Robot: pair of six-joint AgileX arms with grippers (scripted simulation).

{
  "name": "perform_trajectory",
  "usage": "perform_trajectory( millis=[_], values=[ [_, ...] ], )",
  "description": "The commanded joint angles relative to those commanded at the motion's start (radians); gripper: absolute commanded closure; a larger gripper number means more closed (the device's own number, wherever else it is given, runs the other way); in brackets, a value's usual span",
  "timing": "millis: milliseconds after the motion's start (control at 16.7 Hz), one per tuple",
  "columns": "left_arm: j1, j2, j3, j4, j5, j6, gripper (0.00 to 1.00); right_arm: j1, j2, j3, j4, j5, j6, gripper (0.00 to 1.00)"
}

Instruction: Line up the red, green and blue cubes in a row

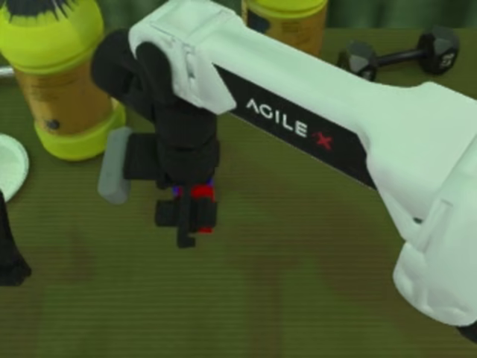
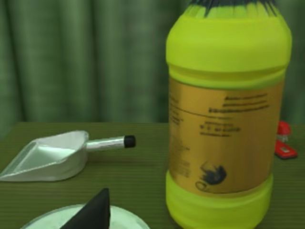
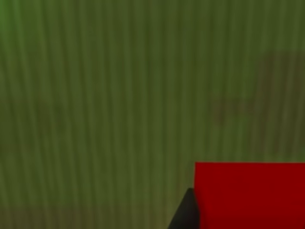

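From where I stand, the right arm reaches out over the middle of the desk (image 1: 298, 283), its right claw (image 1: 192, 212) pointing down with the red cube (image 1: 201, 192) between its fingers; the claw looks clenched on it, and the right wrist view shows a red face close against a dark finger (image 3: 183, 214). A sliver of blue shows beside the red in the top view, perhaps the blue cube (image 1: 177, 191), though the claw hides too much to be sure. The green cube I cannot find in any view. So no row is visible yet: the red one is in hand, and placing it plus the other two appears to remain. The left claw (image 1: 11, 257) sits parked at the desk's left edge, near a yellow bottle (image 1: 63, 74); I cannot tell its state.
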Motion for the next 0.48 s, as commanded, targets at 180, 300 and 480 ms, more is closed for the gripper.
perform_trajectory(
  millis=[180,300,480],
  values=[
    [0.0,0.0,0.0,0.0,0.0,0.0,0.0,0.021,0.021,0.039,-0.019,0.001,-0.004,1.0],
    [0.0,0.0,0.0,0.0,0.0,0.0,0.0,0.021,0.021,0.039,-0.019,0.001,-0.004,1.0],
    [0.0,0.0,0.0,0.0,0.0,0.0,0.0,0.017,0.014,0.02,0.0,0.0,-0.002,1.0]
  ],
)
